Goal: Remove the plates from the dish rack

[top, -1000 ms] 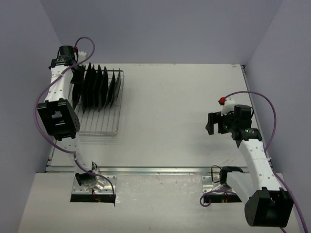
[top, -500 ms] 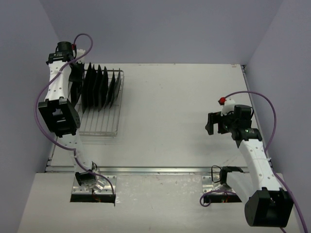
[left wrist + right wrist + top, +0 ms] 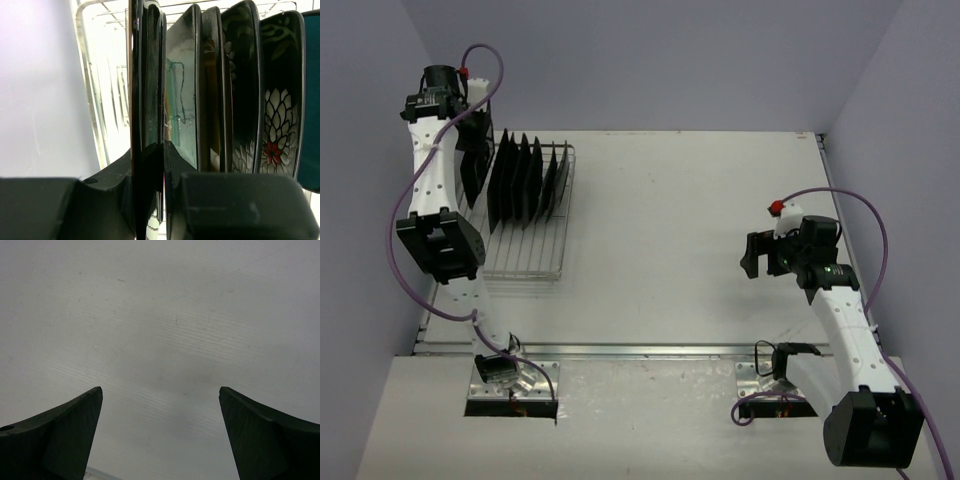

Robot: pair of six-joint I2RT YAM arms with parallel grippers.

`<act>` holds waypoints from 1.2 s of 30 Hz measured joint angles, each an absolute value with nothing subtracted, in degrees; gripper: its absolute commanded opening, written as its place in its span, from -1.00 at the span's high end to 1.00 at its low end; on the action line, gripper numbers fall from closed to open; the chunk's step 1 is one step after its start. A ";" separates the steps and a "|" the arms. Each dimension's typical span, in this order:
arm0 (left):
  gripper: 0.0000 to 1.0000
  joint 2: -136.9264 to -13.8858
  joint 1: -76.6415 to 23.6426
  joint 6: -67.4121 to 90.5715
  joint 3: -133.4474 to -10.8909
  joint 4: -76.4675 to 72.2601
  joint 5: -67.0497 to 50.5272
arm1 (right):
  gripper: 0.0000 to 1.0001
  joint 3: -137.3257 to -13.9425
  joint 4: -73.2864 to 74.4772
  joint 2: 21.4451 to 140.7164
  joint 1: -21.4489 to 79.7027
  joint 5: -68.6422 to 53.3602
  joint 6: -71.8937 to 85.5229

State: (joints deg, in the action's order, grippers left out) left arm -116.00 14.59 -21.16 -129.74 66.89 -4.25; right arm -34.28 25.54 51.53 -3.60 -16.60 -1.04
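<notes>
The silver wire dish rack [image 3: 527,256] lies at the table's far left, with several dark plates [image 3: 523,180] standing on edge in its far half. My left gripper [image 3: 470,148] is shut on the rim of the leftmost plate [image 3: 472,176], which is upright and slightly left of the row. In the left wrist view, that plate [image 3: 144,75] runs edge-on between the shut fingers of the left gripper [image 3: 163,152]. To its right stand flower-patterned plates [image 3: 272,115], with rack wires [image 3: 98,105] behind. My right gripper [image 3: 753,254] hangs open over bare table; the right gripper [image 3: 160,405] holds nothing.
The lavender-grey walls close in on the left, back and right. The near half of the dish rack holds no plates. A metal rail [image 3: 650,350] runs along the table's near edge by the arm bases.
My left wrist has moved up and to the left, taking the leftmost plate with it away from the row. The right arm has stayed still.
</notes>
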 measured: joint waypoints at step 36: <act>1.00 -75.99 -44.15 -77.37 -62.48 11.34 18.42 | -0.98 -53.90 36.29 54.92 -8.09 -29.24 8.52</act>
